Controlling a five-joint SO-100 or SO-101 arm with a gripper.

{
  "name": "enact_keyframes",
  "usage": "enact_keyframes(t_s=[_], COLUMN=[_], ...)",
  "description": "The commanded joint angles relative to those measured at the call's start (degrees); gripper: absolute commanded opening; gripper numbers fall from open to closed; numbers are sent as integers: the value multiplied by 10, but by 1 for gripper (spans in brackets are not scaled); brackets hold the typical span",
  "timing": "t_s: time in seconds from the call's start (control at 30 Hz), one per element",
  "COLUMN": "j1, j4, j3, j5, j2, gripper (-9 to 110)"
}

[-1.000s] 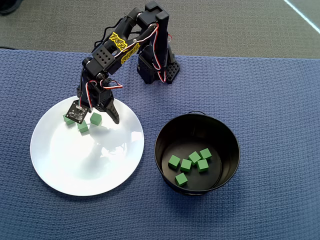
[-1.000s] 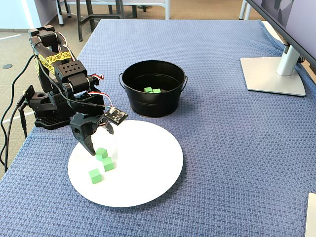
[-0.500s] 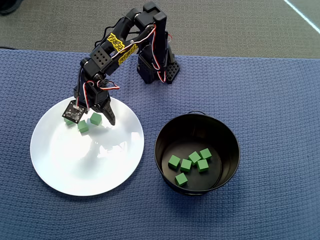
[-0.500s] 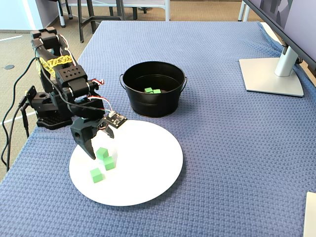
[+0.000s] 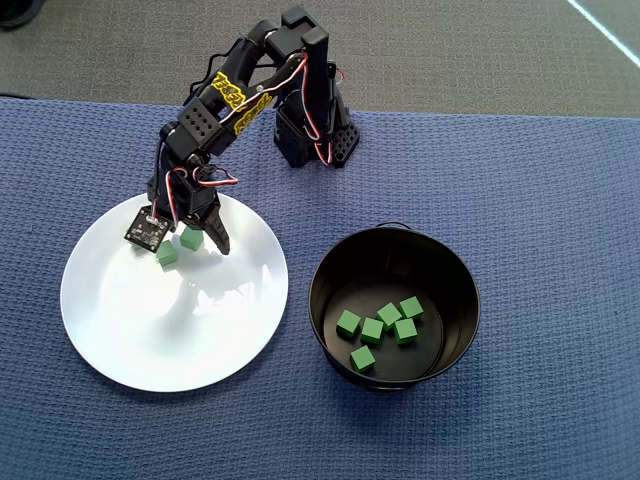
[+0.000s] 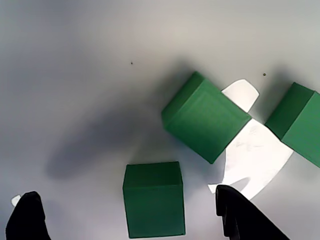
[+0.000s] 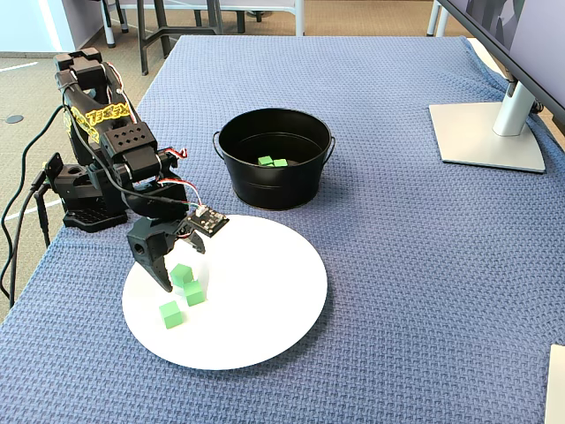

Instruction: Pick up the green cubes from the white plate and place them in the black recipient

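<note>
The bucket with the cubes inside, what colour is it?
Black. The bucket shows best in the overhead view, with green cubes inside.

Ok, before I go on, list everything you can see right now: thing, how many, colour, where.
green cubes on the plate: three, bright green, near the plate's left edge in the fixed view, under the gripper
green cubes in the pot: six, bright green, clustered on the pot floor in the overhead view
white plate: one, glossy white, left of the pot in the overhead view
black recipient: one, black round pot with tall walls, on the cloth beside the plate
blue cloth: one, blue woven, covers the table
monitor stand: one, grey, far right in the fixed view
arm base: one, black, at the cloth's far edge
gripper: one, black, open, low over the plate, one cube between its fingertips in the wrist view
</note>
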Motion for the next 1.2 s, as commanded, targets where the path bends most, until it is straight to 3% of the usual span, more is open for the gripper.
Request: enact_keyframes(t_s=[0.0, 0.03, 0.1, 0.4, 0.57, 0.87, 1.17], j1=[-9, -9, -12, -13, -29, -82, -193], j4=[-10, -11, -25, -27, 19, 228, 231], j3=[4, 4, 10, 15, -14, -179, -203], j5=[-4, -4, 12, 10, 66, 279, 525], j2=[12, 12, 13, 14, 30, 136, 267], gripper=[38, 34, 0, 0, 0, 0, 0])
